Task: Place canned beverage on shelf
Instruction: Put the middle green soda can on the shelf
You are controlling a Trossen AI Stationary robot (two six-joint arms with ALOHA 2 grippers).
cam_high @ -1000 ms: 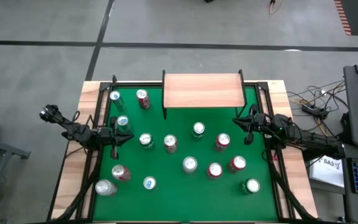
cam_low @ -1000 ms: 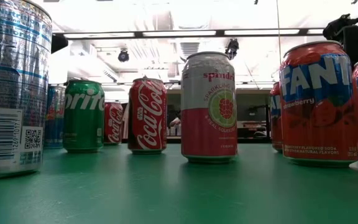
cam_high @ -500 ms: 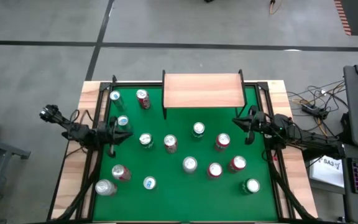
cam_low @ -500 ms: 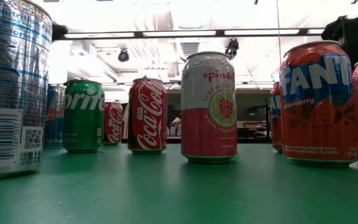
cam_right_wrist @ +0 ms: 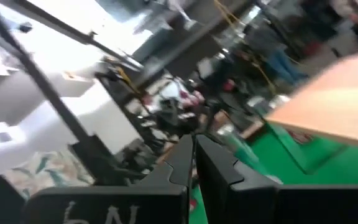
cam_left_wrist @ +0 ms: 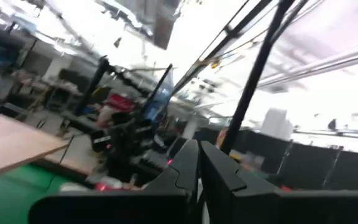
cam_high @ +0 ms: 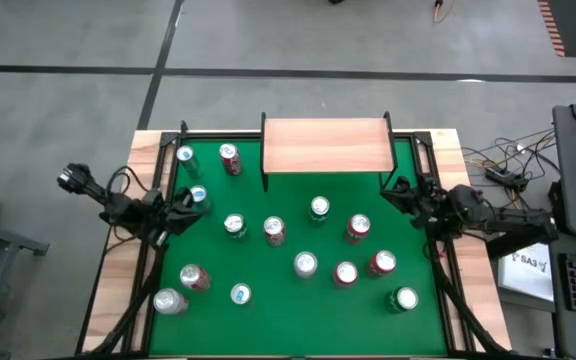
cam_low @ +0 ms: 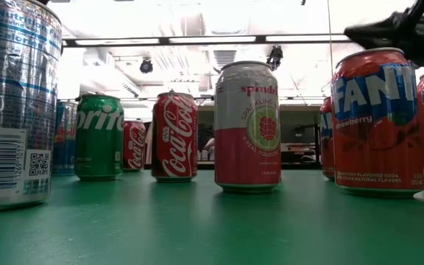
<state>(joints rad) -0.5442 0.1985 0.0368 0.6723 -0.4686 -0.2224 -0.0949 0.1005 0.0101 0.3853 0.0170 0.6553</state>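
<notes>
So I'm looking at a green table with about a dozen cans standing loose all over it, none on the shelf yet; the shelf sits at the far edge in the middle, its wooden top bare, which I reckon is the whole point, cans spread out with gaps so a pincer can get round any one of them; the left gripper hangs at the left edge of the table, just beside a blue-topped can, fingers pinched together and holding nothing; the right gripper is at the right edge near the shelf's front leg, also pinched tight and empty; both arms reach in low from the sides with wrists tipped up, since both wrist views look out at the room rather than down at the cloth; from table height the pink raspberry can and the red Fanta can stand upright, untouched; I'd say nothing's started.
</notes>
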